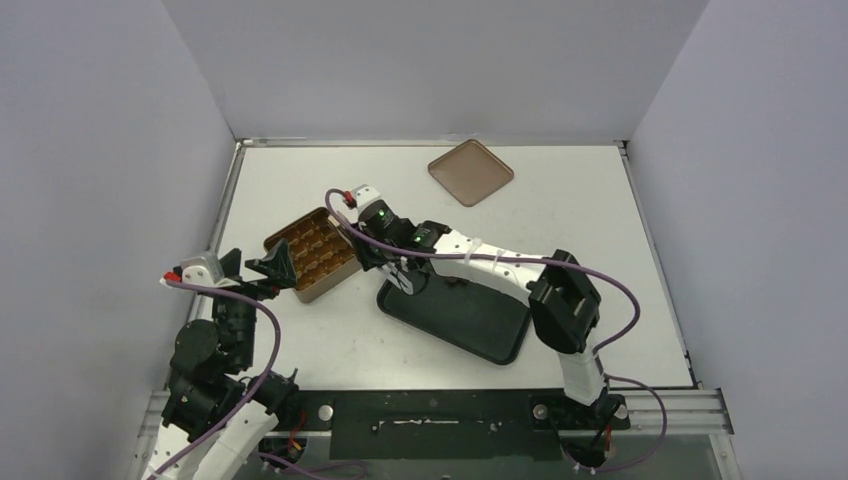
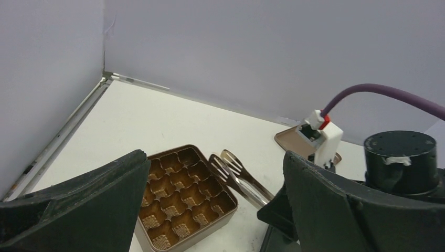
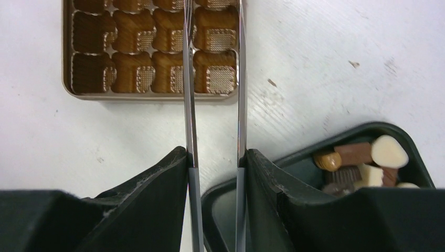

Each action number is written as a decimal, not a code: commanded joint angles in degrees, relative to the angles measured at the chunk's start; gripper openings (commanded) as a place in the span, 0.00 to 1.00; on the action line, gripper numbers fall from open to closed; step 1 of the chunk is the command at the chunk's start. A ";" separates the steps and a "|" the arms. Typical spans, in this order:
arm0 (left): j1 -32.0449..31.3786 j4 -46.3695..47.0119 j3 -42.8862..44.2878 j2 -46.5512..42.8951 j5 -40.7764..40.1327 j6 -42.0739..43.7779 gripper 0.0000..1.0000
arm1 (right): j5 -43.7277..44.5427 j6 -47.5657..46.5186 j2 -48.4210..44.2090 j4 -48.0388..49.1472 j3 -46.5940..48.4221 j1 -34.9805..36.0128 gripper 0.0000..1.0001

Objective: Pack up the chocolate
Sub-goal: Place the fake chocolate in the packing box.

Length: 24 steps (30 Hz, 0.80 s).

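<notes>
Left gripper (image 1: 262,270) stands released just beside the square gold-brown tin (image 3: 131,96); every cell visible is empty. Right gripper (image 3: 216,155) is clenched on slender metal tongs (image 2: 239,178), blades apart, carrying nothing, tips over the tin's edge. The chocolate (image 3: 367,160), dark and cream pieces, lies heaped in the black plastic tray (image 1: 470,330). Advised: pinch one outlying piece gently and lower it squarely into a single cell.

The white table (image 1: 590,260) bears a gold-brown tin (image 1: 312,255) just ahead of the left gripper (image 1: 255,268). A black tray (image 1: 470,325) lies partly beneath the right gripper (image 1: 378,262), a flat brown lid (image 1: 470,172) well beyond it.
</notes>
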 commanded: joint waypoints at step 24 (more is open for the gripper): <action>-0.64 1.44 0.61 -0.67 0.33 0.55 0.97 | -5.42 -1.89 19.30 7.92 22.71 1.74 0.29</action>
